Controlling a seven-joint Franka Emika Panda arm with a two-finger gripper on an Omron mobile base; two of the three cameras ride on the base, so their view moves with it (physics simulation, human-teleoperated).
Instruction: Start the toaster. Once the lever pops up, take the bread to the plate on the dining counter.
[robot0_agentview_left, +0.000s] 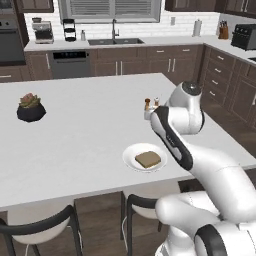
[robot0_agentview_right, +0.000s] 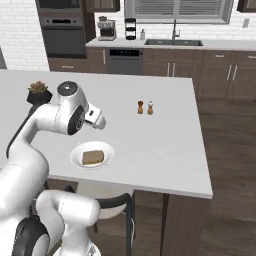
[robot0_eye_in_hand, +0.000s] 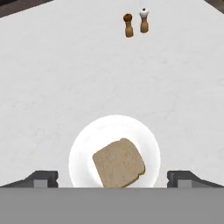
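Flat brown toasted slice of bread (robot0_eye_in_hand: 119, 162) sits on the round white plate (robot0_eye_in_hand: 85, 142) near the counter's (robot0_agentview_left: 75, 135) front edge; your hand (robot0_eye_in_hand: 113, 178) hangs spread and empty above (lift straight up).

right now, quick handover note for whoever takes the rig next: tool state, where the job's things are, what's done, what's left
Tool: open, holding nothing, above the plate.
Bread: lying flat on the plate, apart from both fingertips.
Plate: on the dining counter, near its front edge.
Toaster: on the back worktop, far right in the left base view.
Done: bread is delivered to the plate.
Left: nothing on the bread; probably just lift the arm clear.
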